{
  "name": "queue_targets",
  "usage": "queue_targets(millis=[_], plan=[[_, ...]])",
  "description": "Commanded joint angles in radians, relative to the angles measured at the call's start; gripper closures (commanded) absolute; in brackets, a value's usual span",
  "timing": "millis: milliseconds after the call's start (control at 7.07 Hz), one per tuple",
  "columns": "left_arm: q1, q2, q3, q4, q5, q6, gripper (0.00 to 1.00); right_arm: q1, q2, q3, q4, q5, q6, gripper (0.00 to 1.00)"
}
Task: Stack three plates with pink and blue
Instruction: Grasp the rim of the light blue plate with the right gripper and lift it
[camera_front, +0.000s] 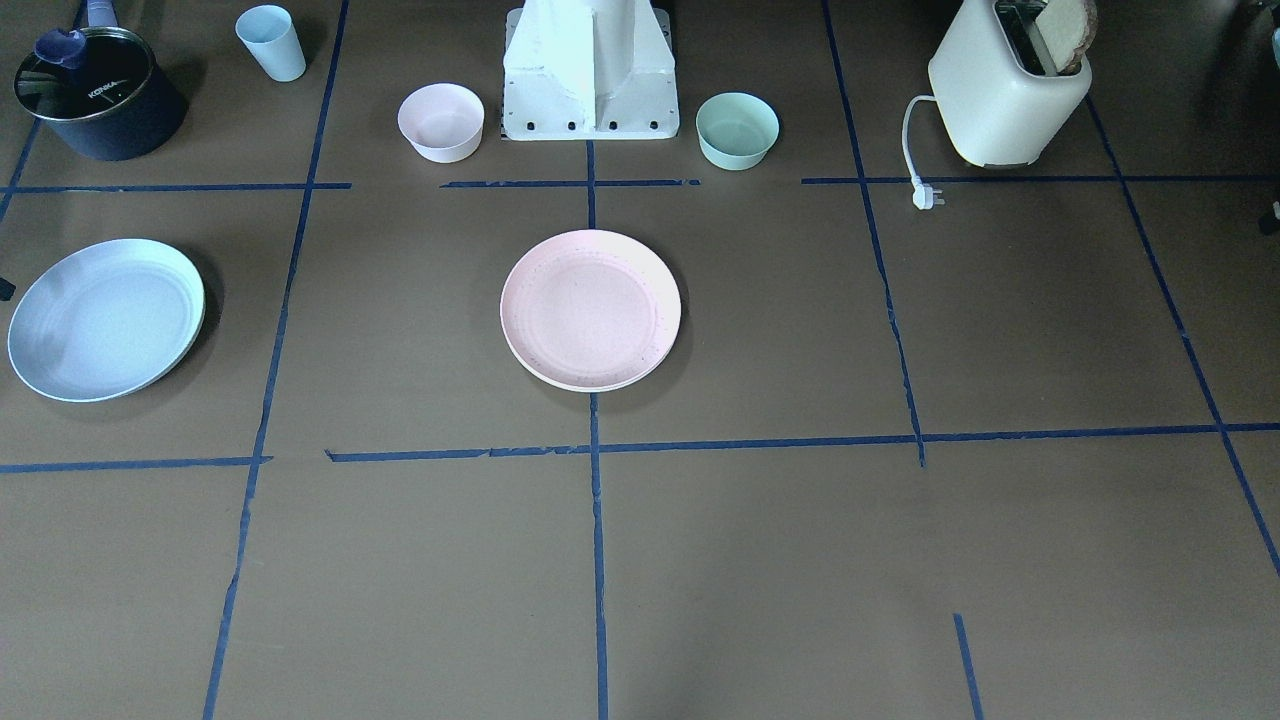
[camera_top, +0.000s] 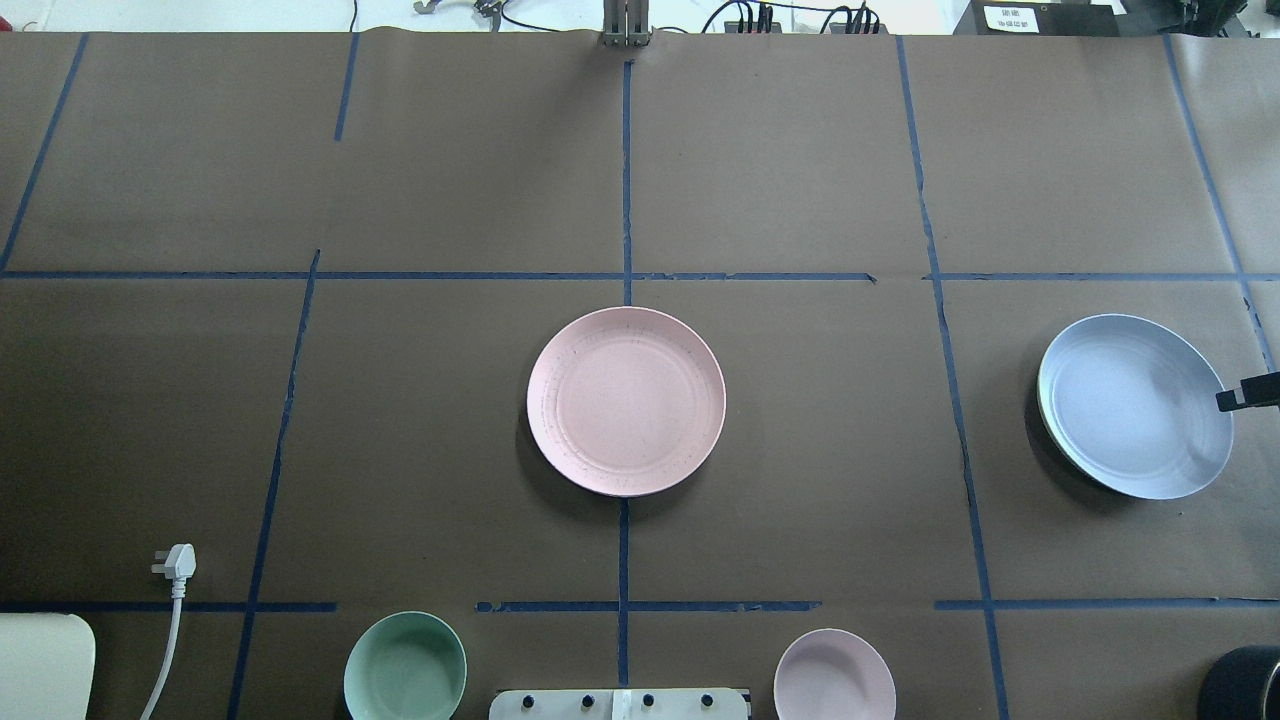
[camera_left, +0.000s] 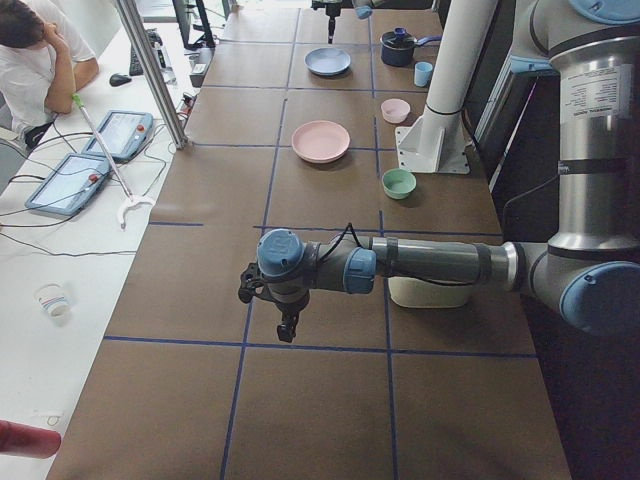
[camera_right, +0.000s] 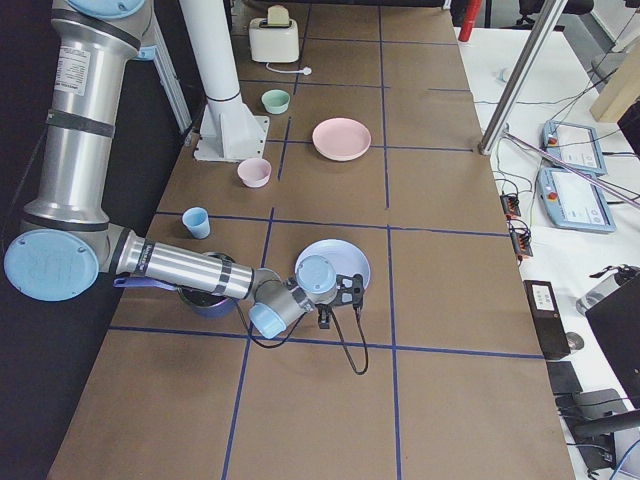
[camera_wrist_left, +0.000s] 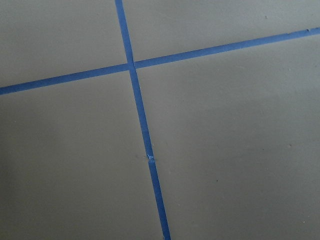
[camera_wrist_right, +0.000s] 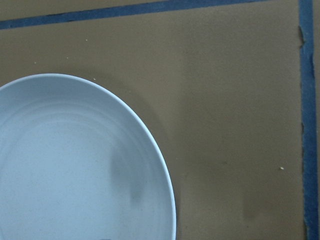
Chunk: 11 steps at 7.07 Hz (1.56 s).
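Note:
The pale pink plate (camera_front: 590, 310) lies at the table's middle, also in the overhead view (camera_top: 626, 400). The light blue plate (camera_front: 105, 318) lies alone on the robot's right (camera_top: 1135, 405) and fills the lower left of the right wrist view (camera_wrist_right: 75, 165). My right gripper (camera_top: 1248, 392) hovers at this plate's outer rim, only a black tip showing; it is open. My left gripper (camera_left: 287, 325) hangs over bare table far from the plates, seen only from the side; it is open.
A small pink bowl (camera_front: 441, 121) and a mint-green bowl (camera_front: 737, 129) flank the robot base (camera_front: 590, 80). A blue cup (camera_front: 271, 42) and a dark pot (camera_front: 95, 92) stand behind the blue plate. A toaster (camera_front: 1010, 85) with its plug (camera_front: 927, 196) is opposite.

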Motion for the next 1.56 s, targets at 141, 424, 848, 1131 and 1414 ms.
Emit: queue_targets(millis=[141,424,848,1131,1414], plan=[[-0.003,0.000,-0.002,0.000,0.000,0.000,0.00,-0.022,0.078,-0.073,0.000,-0.007,0.002,0.09],[-0.004,0.000,-0.005,0.000,0.000,-0.001,0.00,-0.021,0.078,-0.064,0.023,0.002,0.077,0.83],[-0.009,0.000,-0.005,0.000,0.000,-0.001,0.00,-0.022,0.073,-0.064,0.032,0.004,0.074,1.00],[-0.009,0.000,-0.005,0.002,0.000,-0.001,0.00,-0.021,0.073,-0.055,0.031,0.010,0.073,1.00],[-0.009,0.000,-0.005,0.002,-0.002,-0.003,0.00,-0.016,0.070,0.002,0.021,0.078,0.079,1.00]])
